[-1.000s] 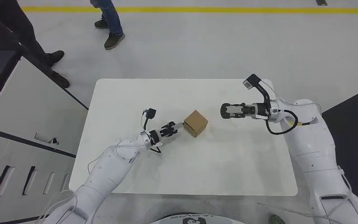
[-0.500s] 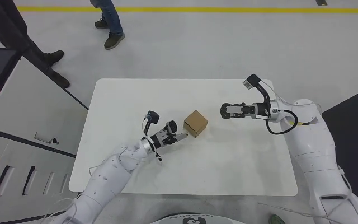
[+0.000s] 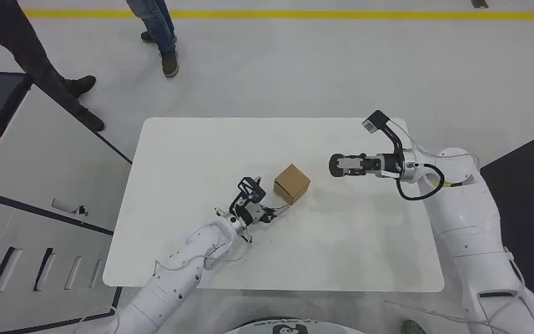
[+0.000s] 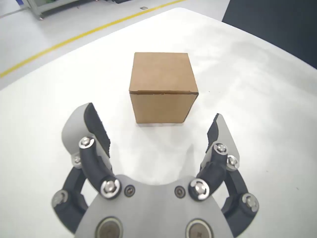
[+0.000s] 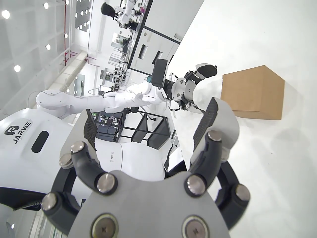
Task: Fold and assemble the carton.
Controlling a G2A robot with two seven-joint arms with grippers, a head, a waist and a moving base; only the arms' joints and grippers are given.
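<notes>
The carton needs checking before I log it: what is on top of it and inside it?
Nothing rests on the carton; its top is closed flat. The closed cardboard covers the inside, so any contents cannot be seen.

A white table with rounded corners stands on a pale grey floor. A yellow line crosses the floor beyond it. A white cabinet stands near one end.

Here's the white table, a rounded-corner slab with a plain matte top. One thing sits on it: the carton, a small brown cardboard cube near the middle, standing flat on its base, flaps shut, and turned at an angle to the table's edges.
</notes>
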